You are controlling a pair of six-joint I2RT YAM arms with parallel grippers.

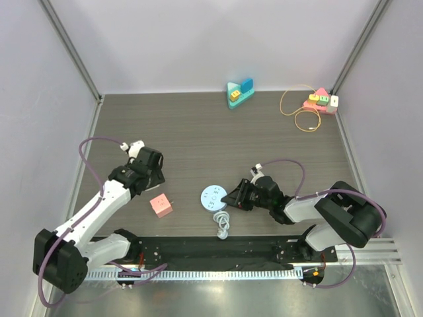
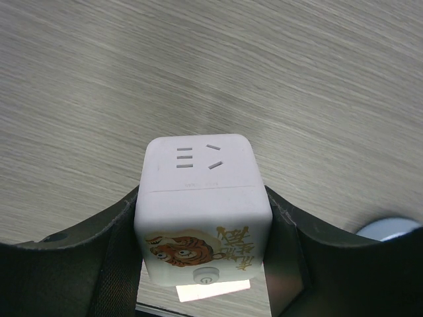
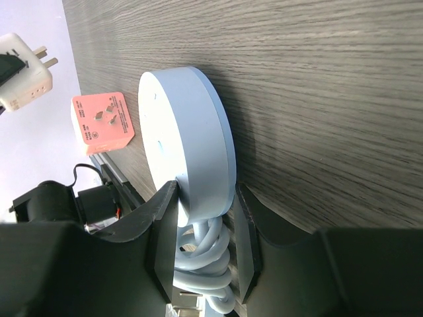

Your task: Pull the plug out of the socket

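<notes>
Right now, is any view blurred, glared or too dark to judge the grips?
Top external: sharp, evenly lit, soft shadows. Left wrist: cube sharp, far table soft, a bright glare patch below the cube, left fingers dark. Right wrist: socket and table crisp, right fingers nearly black, yet both grips read clearly.
</notes>
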